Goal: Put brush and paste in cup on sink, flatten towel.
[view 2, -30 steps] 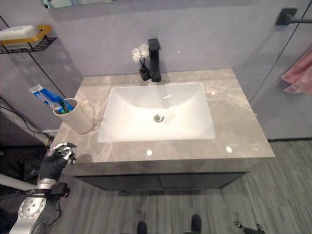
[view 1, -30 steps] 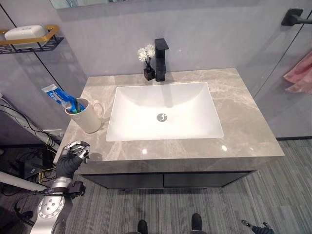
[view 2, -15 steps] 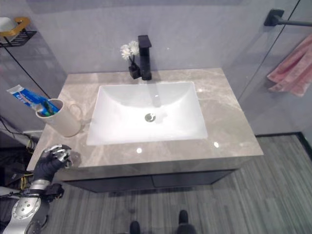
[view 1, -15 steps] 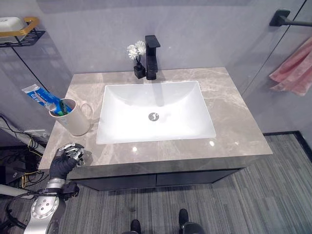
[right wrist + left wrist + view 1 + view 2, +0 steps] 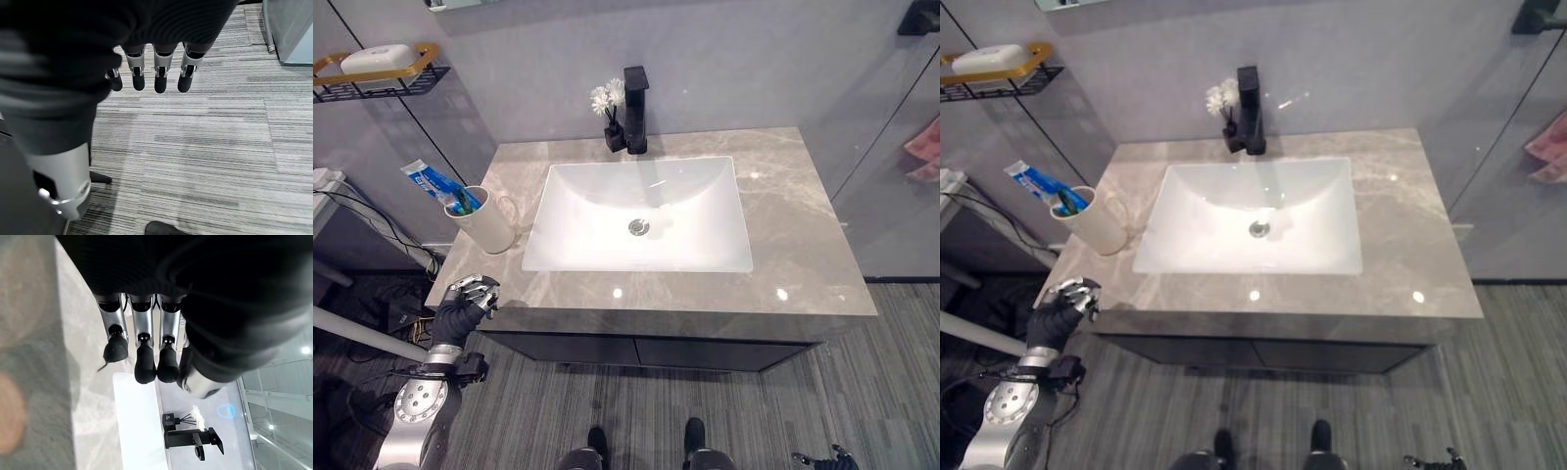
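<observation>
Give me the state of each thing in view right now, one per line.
cup: upright on the counter left of the basin, brush and paste inside
toothpaste: leaning out of the cup
toothbrush: in the cup
towel: hanging at the right edge, bunched
left hand: fingers curled, empty
right hand: fingers relaxed, empty

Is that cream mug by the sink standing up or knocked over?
Upright. The cream ceramic mug stands on the grey marble countertop, opening upward, with the blue toothpaste tube sticking out of it.
</observation>
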